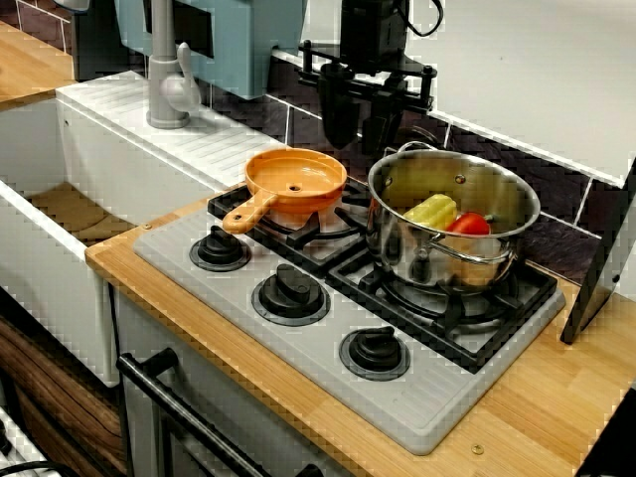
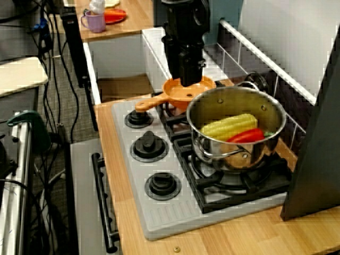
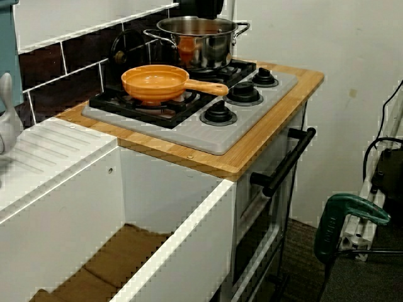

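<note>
In the view facing the stove, my black gripper [image 1: 356,127] hangs over the back of the grey stove [image 1: 328,358], between the orange pan [image 1: 295,179] and the steel pot [image 1: 397,248]. Its fingers [image 1: 335,119] point down, stand apart and hold nothing. Inside the pot lie a yellow corn cob [image 1: 429,211] and a red vegetable [image 1: 469,225]. Seen from the side, the gripper [image 2: 188,71] hovers well above the stove, beside the pot [image 2: 212,154] holding the corn [image 2: 228,126]. The sink-side view shows the pan [image 3: 154,83] and pot [image 3: 201,44]; the gripper is cut off at the top.
Three black knobs [image 1: 290,291] line the stove's front. A grey faucet [image 1: 167,79] and white sink [image 1: 60,229] lie to the left. A dark board [image 1: 601,268] leans at the right. Tiled wall stands behind. An oven handle [image 3: 286,163] sticks out in front.
</note>
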Controlling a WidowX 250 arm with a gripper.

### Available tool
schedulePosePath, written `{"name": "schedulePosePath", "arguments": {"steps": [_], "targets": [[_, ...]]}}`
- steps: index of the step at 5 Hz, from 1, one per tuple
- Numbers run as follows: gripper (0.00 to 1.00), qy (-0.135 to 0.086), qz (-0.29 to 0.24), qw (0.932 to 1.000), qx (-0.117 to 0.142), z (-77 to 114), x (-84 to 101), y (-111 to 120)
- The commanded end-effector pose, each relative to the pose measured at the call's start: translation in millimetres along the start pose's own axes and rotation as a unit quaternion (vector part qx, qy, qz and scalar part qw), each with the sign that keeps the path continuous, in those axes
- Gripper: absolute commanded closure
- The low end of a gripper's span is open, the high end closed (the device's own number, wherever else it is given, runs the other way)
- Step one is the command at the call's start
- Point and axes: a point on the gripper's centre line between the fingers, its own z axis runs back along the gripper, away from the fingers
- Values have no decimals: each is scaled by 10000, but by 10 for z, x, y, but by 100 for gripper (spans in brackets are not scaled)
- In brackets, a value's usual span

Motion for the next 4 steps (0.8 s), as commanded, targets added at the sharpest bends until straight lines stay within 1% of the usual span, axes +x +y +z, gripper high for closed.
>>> {"name": "schedulePosePath", "arguments": {"steps": [1, 2, 3, 4], "targets": [[0, -403, -48, 9991, -115, 413, -121, 102], [0, -434, -49, 9990, -110, 505, -176, 151], [0, -431, -43, 9990, -107, 561, -208, 209], [0, -440, -115, 9989, -102, 595, -237, 219]]}}
